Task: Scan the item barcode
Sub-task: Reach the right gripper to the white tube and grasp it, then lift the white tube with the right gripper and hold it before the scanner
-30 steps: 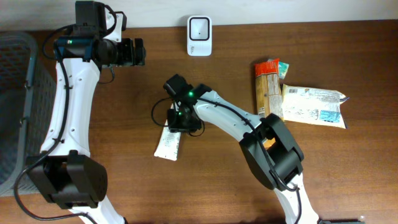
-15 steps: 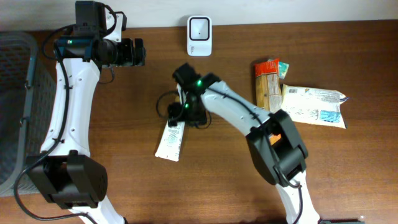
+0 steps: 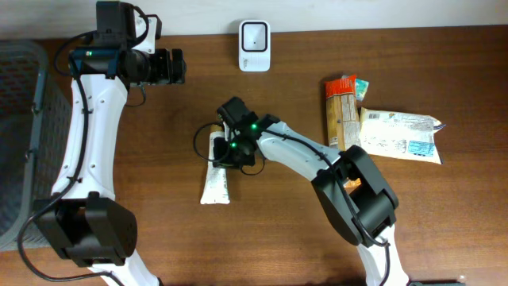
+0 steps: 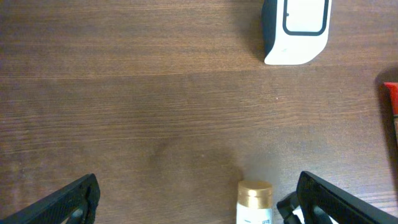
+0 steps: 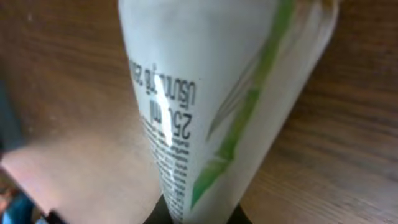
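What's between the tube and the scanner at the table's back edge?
Nothing visible. Bare table lies between the tube and the scanner; the left gripper sits off to the side.

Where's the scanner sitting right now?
Overhead, the scanner stands at the far edge of the table, centre, between the left gripper and the snack packets, beyond the white tube.

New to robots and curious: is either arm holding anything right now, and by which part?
The right gripper seems shut on the white tube, near its cap end. The left gripper is open, empty.
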### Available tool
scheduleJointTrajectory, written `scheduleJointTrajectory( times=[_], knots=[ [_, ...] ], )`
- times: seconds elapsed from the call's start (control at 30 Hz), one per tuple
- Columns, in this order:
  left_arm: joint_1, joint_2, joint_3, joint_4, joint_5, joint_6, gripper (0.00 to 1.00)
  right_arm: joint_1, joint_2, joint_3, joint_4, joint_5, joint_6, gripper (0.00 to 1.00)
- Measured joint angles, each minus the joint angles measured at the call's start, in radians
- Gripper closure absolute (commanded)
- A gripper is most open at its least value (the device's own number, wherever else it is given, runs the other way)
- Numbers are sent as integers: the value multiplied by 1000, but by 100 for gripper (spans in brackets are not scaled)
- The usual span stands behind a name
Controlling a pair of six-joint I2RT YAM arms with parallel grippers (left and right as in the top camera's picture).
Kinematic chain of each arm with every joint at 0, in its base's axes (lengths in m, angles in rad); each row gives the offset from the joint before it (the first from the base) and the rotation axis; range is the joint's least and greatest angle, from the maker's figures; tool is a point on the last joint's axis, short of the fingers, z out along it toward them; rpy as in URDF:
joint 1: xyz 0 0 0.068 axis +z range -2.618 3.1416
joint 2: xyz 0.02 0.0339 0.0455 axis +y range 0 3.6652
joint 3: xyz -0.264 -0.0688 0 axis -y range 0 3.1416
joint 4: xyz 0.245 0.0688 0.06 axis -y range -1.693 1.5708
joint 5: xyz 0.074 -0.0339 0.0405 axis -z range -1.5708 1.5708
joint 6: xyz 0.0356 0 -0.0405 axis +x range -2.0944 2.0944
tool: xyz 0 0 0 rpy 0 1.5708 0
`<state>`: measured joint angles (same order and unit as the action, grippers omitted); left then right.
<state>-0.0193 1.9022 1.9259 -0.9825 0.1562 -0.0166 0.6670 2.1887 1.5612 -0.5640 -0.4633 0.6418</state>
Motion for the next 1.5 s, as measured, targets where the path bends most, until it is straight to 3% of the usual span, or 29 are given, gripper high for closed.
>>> scheduleJointTrajectory(
  times=[0.17,0.3,0.4,0.53,0.87,0.97,1.07,1.13,1.2,1.3,1.4,1.5],
  knots=[
    [0,0,0,0,0,0,1,-131,-63,-32,-135,-113,-220,96],
    [0,0,0,0,0,0,1,-233,-265,-38,-183,-188,-376,96],
    [0,0,0,0,0,0,1,-334,-444,-37,-185,-349,-473,96],
    [0,0,0,0,0,0,1,-419,-546,-37,-193,-445,-518,96],
    [0,0,0,0,0,0,1,-420,-595,-37,-215,-481,-556,96],
    [0,0,0,0,0,0,1,-417,-594,28,-311,-315,-507,96],
    [0,0,0,2,-1,0,1,-376,-563,259,-408,-7,-496,96],
    [0,0,0,0,0,0,1,-273,-487,422,-383,324,-533,96],
    [0,0,0,0,0,0,1,-188,-402,441,-240,605,-595,96],
    [0,0,0,2,0,0,1,-99,-131,444,85,1019,-891,96],
    [0,0,0,1,0,0,1,-102,61,441,399,1195,-1196,96],
    [0,0,0,2,-1,0,1,-121,176,441,579,1267,-1455,96]
  ],
)
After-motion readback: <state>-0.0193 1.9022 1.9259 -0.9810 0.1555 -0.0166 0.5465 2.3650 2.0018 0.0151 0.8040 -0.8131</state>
